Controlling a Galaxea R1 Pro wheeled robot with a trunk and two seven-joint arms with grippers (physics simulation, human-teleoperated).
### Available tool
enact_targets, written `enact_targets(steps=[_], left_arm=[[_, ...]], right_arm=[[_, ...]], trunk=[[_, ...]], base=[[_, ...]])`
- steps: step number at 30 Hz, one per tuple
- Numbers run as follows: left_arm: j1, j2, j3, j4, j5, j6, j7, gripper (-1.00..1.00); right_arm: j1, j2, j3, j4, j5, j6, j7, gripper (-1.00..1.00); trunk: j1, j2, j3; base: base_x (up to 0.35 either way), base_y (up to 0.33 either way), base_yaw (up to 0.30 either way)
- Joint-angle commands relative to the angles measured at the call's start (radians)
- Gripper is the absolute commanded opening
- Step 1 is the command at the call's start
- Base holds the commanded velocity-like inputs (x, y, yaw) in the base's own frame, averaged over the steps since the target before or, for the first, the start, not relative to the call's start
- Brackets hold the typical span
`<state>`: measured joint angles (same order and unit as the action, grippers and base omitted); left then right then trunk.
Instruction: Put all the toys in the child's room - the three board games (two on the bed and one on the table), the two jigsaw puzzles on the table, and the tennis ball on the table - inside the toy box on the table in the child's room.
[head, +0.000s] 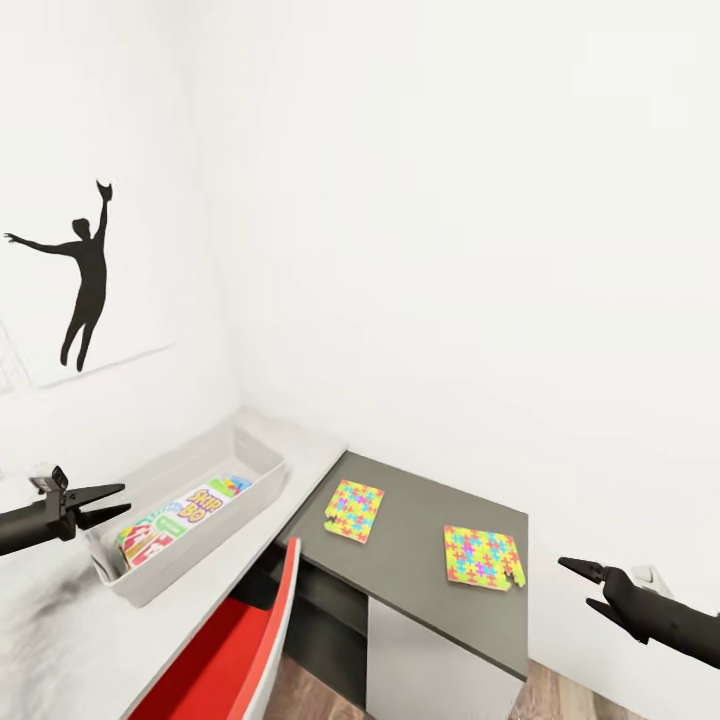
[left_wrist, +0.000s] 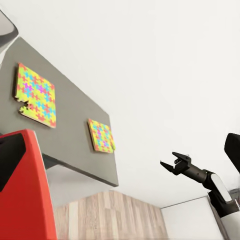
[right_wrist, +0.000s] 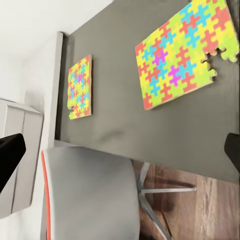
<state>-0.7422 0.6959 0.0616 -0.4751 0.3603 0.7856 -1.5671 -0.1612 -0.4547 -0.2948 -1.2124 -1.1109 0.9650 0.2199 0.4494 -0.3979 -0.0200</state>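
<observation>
Down at the lower left of the head view the left gripper hangs with its black fingers spread, nothing between them, tips just short of the near end of the toy box. Lower right, the right gripper hovers off the desk's edge, its two pointed fingers parted and bare as well; the left wrist view catches it out in open air with the fingers clearly apart. Between the arms, bottom centre, the red-and-white chair shows a glossy red shell with a pale edge. The toy box is a shallow light-grey bin with sloping walls, sitting on the white top of the table, and a long printed board game lies flat inside it, yellow, red and green. Further in, on the lower matte dark-grey section, two thin jigsaw puzzles lie flat and well apart: the left puzzle near the step up to the white top, the right puzzle nearer the right gripper, with a ragged notch at one corner. Upper left, a black silhouette picture hangs on the white wall.
</observation>
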Motion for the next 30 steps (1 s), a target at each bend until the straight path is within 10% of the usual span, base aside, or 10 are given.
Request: enact_targets(steps=[1,30], left_arm=[[0.0,0.001,0.0,0.0,0.0,0.011,-0.004,1.0],[0.0,0.001,0.0,0.0,0.0,0.009,-0.004,1.0]], right_arm=[[-0.001,0.0,-0.001,0.001,0.011,0.004,0.01,1.0],[-0.003,0.015,0.002,0.002,0.012,0.003,0.01,1.0]], trunk=[[0.001,-0.002,-0.002],[0.001,-0.002,-0.002]], base=[[0.0,0.0,-0.279],[0.0,0.0,-0.279]])
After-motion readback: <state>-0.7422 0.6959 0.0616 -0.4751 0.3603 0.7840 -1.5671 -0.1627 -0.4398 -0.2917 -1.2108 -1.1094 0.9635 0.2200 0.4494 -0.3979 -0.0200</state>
